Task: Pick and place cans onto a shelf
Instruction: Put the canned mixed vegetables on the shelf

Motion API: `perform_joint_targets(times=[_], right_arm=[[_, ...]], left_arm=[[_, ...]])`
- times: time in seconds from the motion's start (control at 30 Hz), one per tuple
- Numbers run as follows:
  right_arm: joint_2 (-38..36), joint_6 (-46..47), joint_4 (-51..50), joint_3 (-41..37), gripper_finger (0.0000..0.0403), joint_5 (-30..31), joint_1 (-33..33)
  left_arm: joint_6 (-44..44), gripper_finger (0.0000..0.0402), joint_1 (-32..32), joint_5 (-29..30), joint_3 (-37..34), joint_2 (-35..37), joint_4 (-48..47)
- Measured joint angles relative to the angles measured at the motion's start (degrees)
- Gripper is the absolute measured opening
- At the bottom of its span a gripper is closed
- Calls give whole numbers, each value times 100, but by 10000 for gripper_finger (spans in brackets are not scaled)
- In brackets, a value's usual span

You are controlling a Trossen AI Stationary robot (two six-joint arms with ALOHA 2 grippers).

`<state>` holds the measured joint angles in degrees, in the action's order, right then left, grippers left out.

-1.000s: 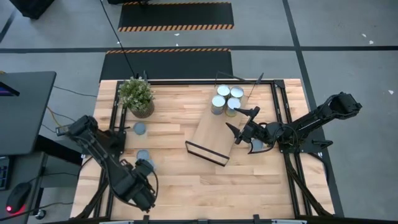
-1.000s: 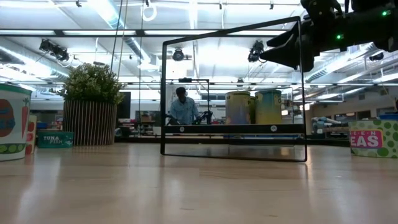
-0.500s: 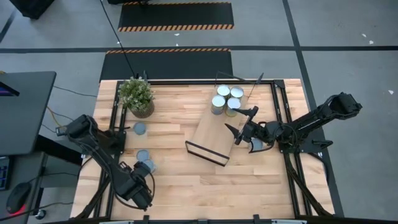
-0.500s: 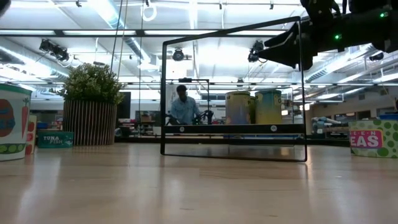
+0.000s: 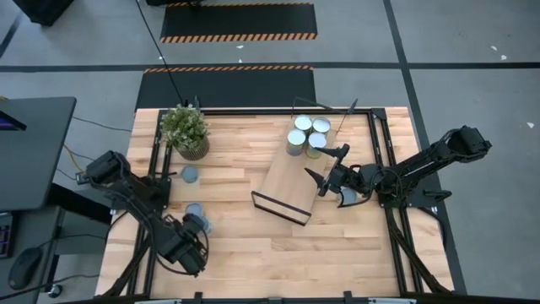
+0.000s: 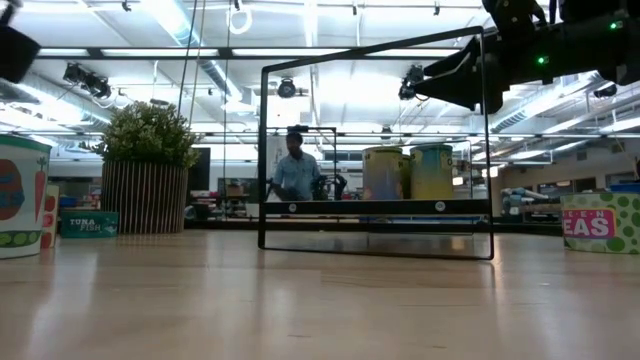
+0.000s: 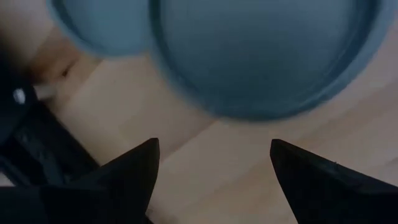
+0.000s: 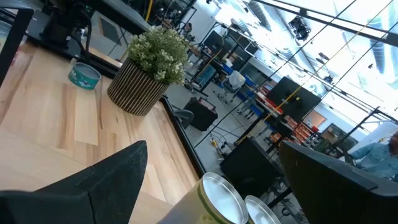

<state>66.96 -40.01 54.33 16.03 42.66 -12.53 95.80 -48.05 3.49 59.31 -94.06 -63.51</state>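
The shelf [image 5: 285, 184] lies slantwise mid-table, its wire frame [image 6: 375, 150] standing up in the low view. A cluster of cans [image 5: 307, 133] stands on its far end, also in the low view [image 6: 408, 172]. Two cans [image 5: 196, 214] stand at the near left, and one flat can [image 5: 191, 174] stands near the plant. My left gripper [image 5: 192, 230] is open just short of the nearer can; the left wrist view [image 7: 214, 146] shows its blue top [image 7: 267, 56] right ahead. My right gripper [image 5: 325, 173] is open and empty, held high beside the shelf's right edge [image 6: 440, 85].
A potted plant [image 5: 186, 131] stands at the far left. Another can [image 5: 348, 196] stands under my right arm, and it shows at the right of the low view [image 6: 600, 222]. A black frame [image 5: 375, 152] borders the table. A person [image 6: 297, 172] stands in the room behind.
My left arm has shifted a little toward the far edge, nearer the two cans at the near left, with its fingers open. My right arm has kept still.
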Motion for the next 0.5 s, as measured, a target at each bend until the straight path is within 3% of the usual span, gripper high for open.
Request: perform_joint_targets(times=[0.1, 0.5], right_arm=[[0, -2, -2, 0, 372, -1, 0], [0, 107, -11, 0, 372, -29, 0]], left_arm=[[-354, 313, 112, 54, 0, 0, 87], [-350, 314, 408, 76, 0, 0, 88]])
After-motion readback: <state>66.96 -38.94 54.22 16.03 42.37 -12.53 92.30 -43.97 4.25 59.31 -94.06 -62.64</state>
